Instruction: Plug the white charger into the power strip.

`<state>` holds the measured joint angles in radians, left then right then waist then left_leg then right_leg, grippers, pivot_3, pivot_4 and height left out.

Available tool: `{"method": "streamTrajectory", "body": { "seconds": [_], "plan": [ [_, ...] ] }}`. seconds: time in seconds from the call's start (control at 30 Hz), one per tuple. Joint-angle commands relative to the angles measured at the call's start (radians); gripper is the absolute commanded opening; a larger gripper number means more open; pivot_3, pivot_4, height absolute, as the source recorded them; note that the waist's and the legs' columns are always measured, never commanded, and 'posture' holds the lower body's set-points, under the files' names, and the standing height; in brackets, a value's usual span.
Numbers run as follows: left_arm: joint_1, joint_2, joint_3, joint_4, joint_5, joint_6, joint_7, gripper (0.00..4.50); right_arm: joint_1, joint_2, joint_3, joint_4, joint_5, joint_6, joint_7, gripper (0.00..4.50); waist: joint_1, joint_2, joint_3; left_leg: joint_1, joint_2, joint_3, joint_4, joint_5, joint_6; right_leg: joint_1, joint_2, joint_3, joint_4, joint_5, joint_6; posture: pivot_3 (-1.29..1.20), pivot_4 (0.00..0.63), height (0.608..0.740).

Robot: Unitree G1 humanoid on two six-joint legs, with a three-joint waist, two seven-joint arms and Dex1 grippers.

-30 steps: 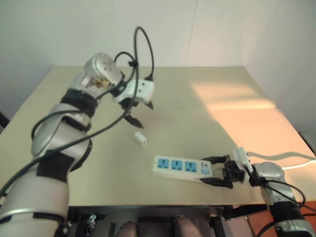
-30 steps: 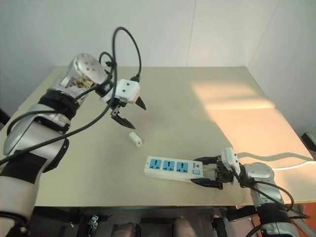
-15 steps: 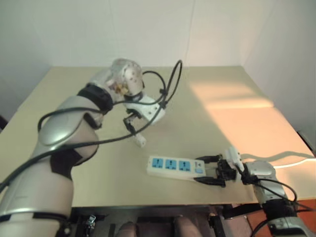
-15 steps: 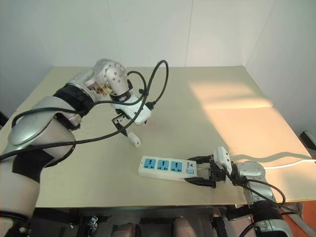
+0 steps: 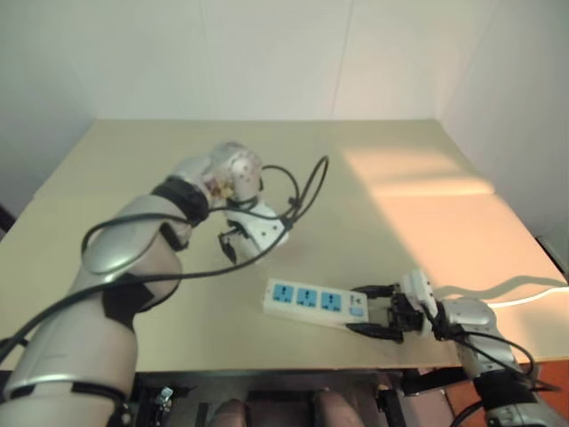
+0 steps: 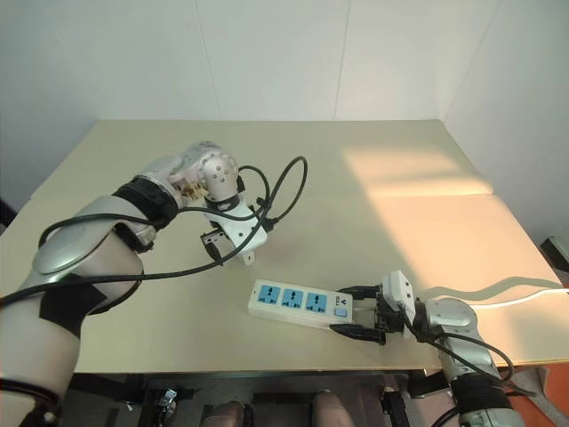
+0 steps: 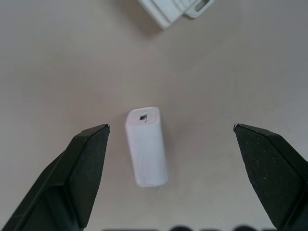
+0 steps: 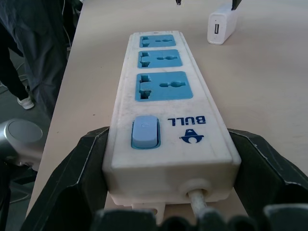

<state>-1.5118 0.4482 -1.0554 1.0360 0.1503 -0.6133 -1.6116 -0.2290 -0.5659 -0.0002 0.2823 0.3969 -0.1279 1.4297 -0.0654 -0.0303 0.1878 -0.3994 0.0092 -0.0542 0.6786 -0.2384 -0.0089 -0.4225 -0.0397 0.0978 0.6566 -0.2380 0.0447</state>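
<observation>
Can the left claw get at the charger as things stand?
Probably yes. The left claw is open, pointing down over the charger, which lies flat on the table between its fingers with nothing in between.

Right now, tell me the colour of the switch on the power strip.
Light blue; the switch on the power strip shows best in the right wrist view.

In the head views the white charger (image 6: 246, 258) is largely covered by the left gripper (image 6: 233, 253) above it. The power strip (image 7: 174, 8) beyond the fingertips is cut off by the frame edge in the left wrist view.
</observation>
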Motion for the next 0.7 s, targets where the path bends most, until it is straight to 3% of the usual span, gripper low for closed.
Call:
{"method": "streamTrajectory", "body": {
  "seconds": [0.03, 0.7],
  "plan": [
    [0.003, -0.008, 0.058, -0.004, 0.042, -0.017, -0.002, 4.5, 0.015, -0.009, 0.009, -0.036, -0.004, 0.011, -0.006, 3.41, 0.0, 0.0, 0.0, 0.0, 0.0, 0.0, 0.0, 0.0, 0.0, 0.0, 0.0, 0.0, 0.0, 0.0, 0.0, 0.0, 0.15, 0.74],
    [0.039, -0.116, 0.161, 0.098, 0.368, -0.073, 0.154, 4.5, 0.041, -0.006, 0.015, -0.067, -0.013, 0.019, -0.067, 3.41, -0.001, 0.0, 0.0, 0.001, 0.0, 0.0, 0.0, 0.0, 0.0, 0.0, 0.0, 0.0, 0.001, 0.0, 0.0, 0.0, 0.15, 0.74]
  ]
}}
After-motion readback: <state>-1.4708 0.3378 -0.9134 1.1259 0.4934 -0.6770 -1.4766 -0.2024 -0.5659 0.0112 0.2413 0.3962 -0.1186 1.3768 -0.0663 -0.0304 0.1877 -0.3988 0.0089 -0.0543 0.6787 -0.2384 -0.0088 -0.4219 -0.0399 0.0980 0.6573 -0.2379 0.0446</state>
